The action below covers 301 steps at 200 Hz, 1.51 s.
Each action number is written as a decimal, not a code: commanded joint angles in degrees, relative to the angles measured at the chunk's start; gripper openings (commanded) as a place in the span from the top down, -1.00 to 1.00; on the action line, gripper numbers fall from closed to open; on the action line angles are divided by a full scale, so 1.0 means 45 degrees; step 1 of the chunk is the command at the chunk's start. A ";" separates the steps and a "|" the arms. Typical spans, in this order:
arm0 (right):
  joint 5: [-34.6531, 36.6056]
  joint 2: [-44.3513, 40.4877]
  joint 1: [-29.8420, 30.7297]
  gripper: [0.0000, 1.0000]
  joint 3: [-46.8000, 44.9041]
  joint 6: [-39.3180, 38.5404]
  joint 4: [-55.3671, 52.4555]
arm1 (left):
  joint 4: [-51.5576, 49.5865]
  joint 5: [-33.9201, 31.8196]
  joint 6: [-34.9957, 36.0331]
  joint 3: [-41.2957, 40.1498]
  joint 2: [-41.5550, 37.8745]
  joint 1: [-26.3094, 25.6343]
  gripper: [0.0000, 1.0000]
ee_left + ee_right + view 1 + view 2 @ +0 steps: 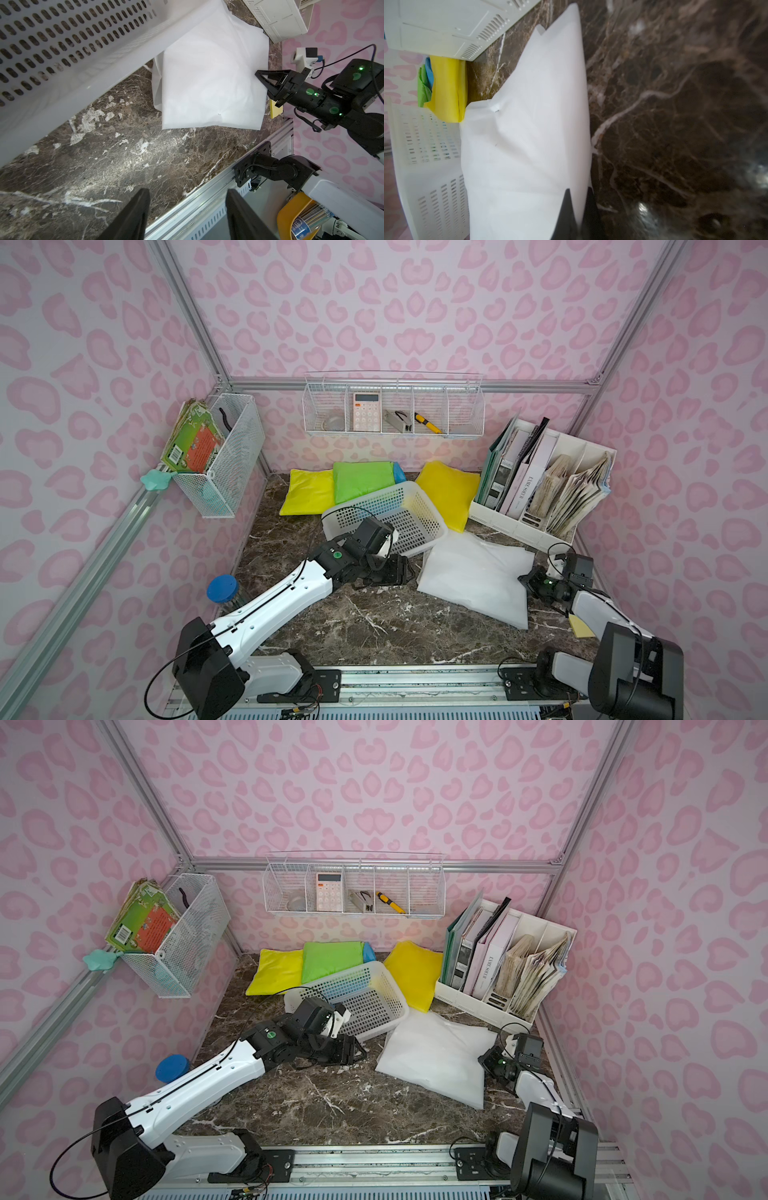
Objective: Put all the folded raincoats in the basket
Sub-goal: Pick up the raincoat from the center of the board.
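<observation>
Left gripper (401, 571) hung well above the table (374, 622), just in front of the basket (417, 514). Jaws were apart with nothing in them; the left wrist view showed only bare marble and the table's metal edge rail between the fingers (135, 216). The basket sat tilted, its far side apparently propped on the green coat (361, 481) and yellow coat (305, 491) behind it, and it looked empty. The folded raincoat (473, 578), the white one, lay flat on the table just right of the basket, one corner against it. Right gripper (524, 578) was clamped on its right-hand edge, and the right wrist view showed the sheet pinched between the fingers.

My read: it's thin plastic film, so light, limp and slick. A one-edge pinch will likely let it drape, unfold or slip. Better to bite through all layers at a fold, with the left gripper taking the opposite edge. The tilted basket may skid when loaded.
</observation>
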 commanded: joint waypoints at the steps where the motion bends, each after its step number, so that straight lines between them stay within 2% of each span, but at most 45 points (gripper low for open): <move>1: 0.0579 0.0036 0.0018 1.00 0.0455 -0.0604 -0.1282 | -0.0331 -0.0333 0.0353 0.0032 -0.0202 -0.0010 -0.31; 17: 0.1007 0.0179 0.0208 1.00 0.0534 -0.0516 -0.1535 | -0.0417 -0.0333 0.0406 0.0020 -0.0244 0.0006 -0.31; 39: 0.2981 0.0419 0.1361 1.00 0.1006 -0.0423 -0.1986 | -0.0559 -0.0221 0.0465 0.0074 -0.0113 0.0007 -0.31; 73: 0.4873 0.1305 0.2576 1.00 0.2854 -0.0787 -0.3368 | -0.0909 -0.0397 0.0604 0.0220 -0.0107 -0.0009 -0.31; 104: 0.5559 0.2263 0.2621 1.00 0.4342 -0.1744 -0.5025 | -0.1294 -0.0458 0.1175 0.0520 0.0045 0.0007 -0.31; 130: 0.7161 0.3423 0.2799 1.00 0.6186 -0.2873 -0.7220 | -0.1547 -0.0446 0.1316 0.0759 0.0093 -0.0009 -0.31; 149: 0.8716 0.4473 0.2829 1.00 0.7508 -0.2999 -0.9023 | -0.1274 0.0026 0.1002 0.0599 0.0010 -0.0094 -0.33; 181: 1.0238 0.5525 0.3117 1.00 0.7965 -0.2726 -0.9813 | -0.1194 -0.0032 0.0774 0.0760 0.0187 -0.0749 -0.34; 206: 0.9865 0.5634 0.3413 1.00 0.7674 -0.2936 -0.9351 | -0.0752 0.0277 0.0641 0.0999 0.0947 -0.1438 -0.33; 243: 0.9664 0.5070 0.3712 1.00 0.7732 -0.2992 -0.9318 | -0.0346 0.0003 0.0773 0.1767 0.2920 -0.3099 -0.23; 264: 0.9543 0.4923 0.3787 1.00 0.7699 -0.3075 -0.9272 | 0.0138 0.0131 0.0911 0.2234 0.3964 -0.3452 -0.20; 274: 0.9512 0.4900 0.3876 1.00 0.7698 -0.3082 -0.9253 | -0.0207 -0.0320 0.0905 0.2618 0.4444 -0.3463 -0.18; 301: 0.9490 0.4840 0.4124 1.00 0.7703 -0.3096 -0.9262 | -0.2152 -0.2787 0.0919 0.3453 0.5326 -0.3253 -0.14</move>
